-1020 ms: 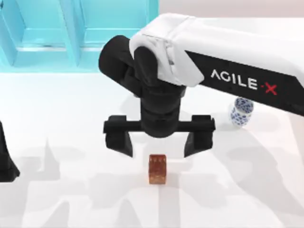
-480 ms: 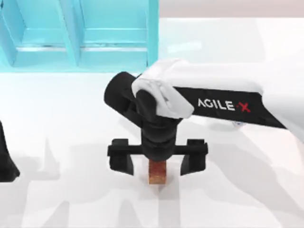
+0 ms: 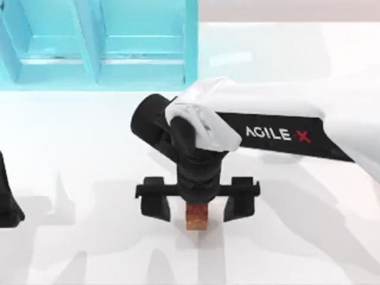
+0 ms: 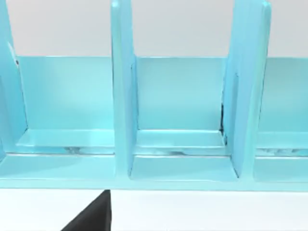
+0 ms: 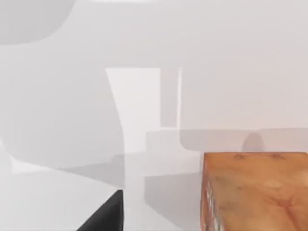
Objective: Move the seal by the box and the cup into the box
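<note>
While the right gripper (image 3: 198,202) hung directly over the seal (image 3: 197,216), spread wide, one black finger (image 3: 155,205) to each side, neither pad touching a face. Sat between those fingers with clear gaps on both flanks, the block mostly hidden under the wrist in the top view, its near part poking out toward the worktop's front edge. Stood on the white table (image 3: 71,154) about midway between the worktop's left and right edges, well apart from the blue box (image 3: 136,65) at the back-left corner. Showed no clear long axis from above; looked roughly square in plan, faces squared to the line between the fingers, so a straight close seemed to be all the grasp would need. Belonged plainly to the right arm, the nearer one; left gripper (image 3: 9,205) parked at the worktop's left edge, its wrist camera facing the box's open compartments, fingers' state impossible to tell.

Appeared red-brown with orange-gold mottling, flat-topped and sharp-edged in the right wrist view (image 5: 255,190), upright on the table, with a dark fingertip (image 5: 108,216) just beside it.
</note>
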You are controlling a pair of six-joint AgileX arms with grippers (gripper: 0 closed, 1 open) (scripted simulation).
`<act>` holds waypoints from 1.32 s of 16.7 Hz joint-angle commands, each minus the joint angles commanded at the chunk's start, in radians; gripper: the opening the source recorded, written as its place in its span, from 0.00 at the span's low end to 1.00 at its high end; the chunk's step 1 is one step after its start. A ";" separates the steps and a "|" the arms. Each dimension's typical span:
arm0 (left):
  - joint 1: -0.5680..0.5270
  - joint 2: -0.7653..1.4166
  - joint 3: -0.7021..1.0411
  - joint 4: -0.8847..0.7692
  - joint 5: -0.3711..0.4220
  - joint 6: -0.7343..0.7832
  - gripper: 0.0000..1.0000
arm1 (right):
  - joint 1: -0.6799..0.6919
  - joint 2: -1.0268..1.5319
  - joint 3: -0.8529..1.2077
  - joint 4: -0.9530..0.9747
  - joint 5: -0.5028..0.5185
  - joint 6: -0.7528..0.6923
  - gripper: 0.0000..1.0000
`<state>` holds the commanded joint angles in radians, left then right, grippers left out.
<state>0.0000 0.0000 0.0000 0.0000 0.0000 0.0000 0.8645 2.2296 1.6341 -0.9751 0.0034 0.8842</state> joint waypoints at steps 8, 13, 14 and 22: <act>0.000 0.000 0.000 0.000 0.000 0.000 1.00 | 0.000 0.000 0.000 0.000 0.000 0.000 0.17; 0.000 0.000 0.000 0.000 0.000 0.000 1.00 | 0.000 0.000 0.000 0.000 0.000 0.000 0.00; 0.000 0.000 0.000 0.000 0.000 0.000 1.00 | 0.000 0.000 0.000 0.000 0.000 0.000 0.00; 0.000 0.000 0.000 0.000 0.000 0.000 1.00 | -0.023 -0.042 -0.018 -0.027 0.001 -0.026 0.00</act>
<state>0.0000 0.0000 0.0000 0.0000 0.0000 0.0000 0.8411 2.1880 1.6156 -1.0023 0.0043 0.8578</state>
